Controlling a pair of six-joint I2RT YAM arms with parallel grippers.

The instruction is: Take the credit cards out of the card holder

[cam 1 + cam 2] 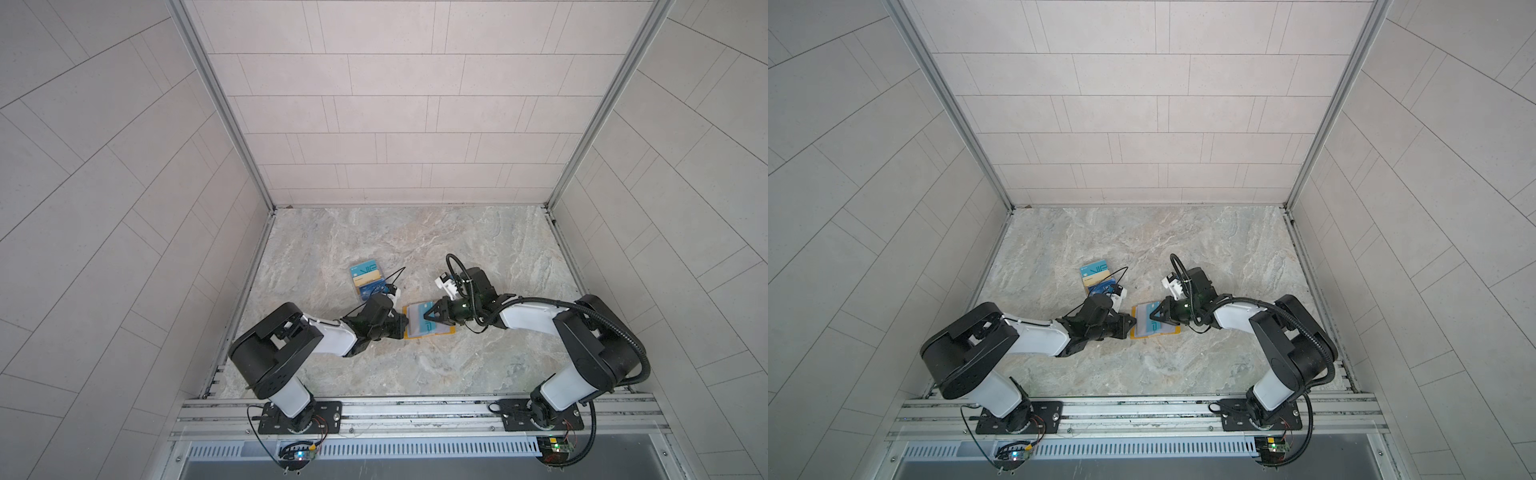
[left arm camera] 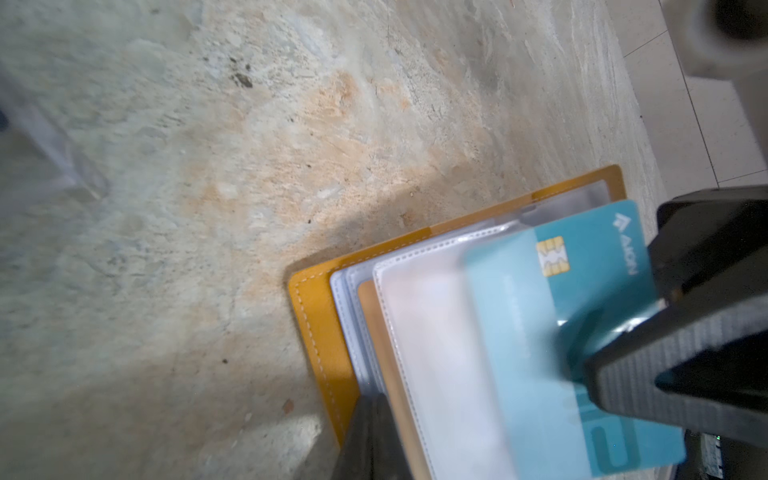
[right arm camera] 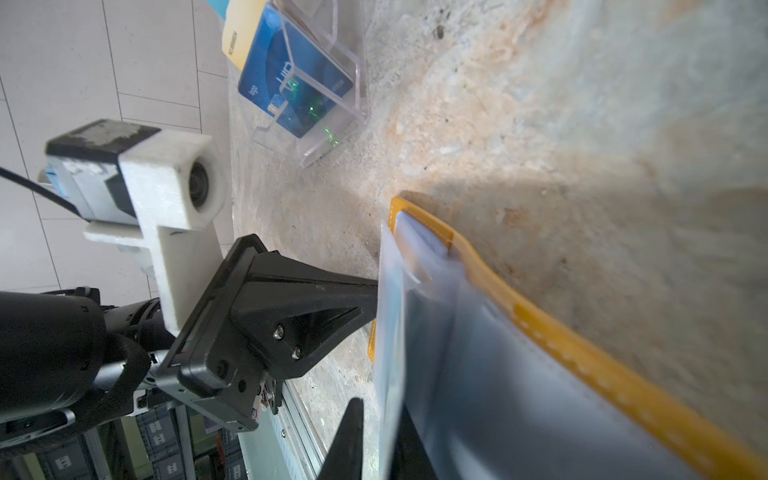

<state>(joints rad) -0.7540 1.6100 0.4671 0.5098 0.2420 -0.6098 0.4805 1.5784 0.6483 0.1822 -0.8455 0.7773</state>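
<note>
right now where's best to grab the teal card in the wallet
Teal card: take the chip end, bare outside the sleeve of the wallet. Come from the right gripper side, jaws on both faces; it's thin and the rest is under plastic.

Both top views are bright and evenly lit, and the tiled walls (image 1: 104, 166) spread outward in the wide lens. In the left wrist view the teal credit card (image 2: 519, 324) shows its chip sharply, and a dim shadow edges the card holder (image 2: 316, 332). Green glints speckle the acrylic stand (image 3: 324, 137) in the right wrist view.
</note>
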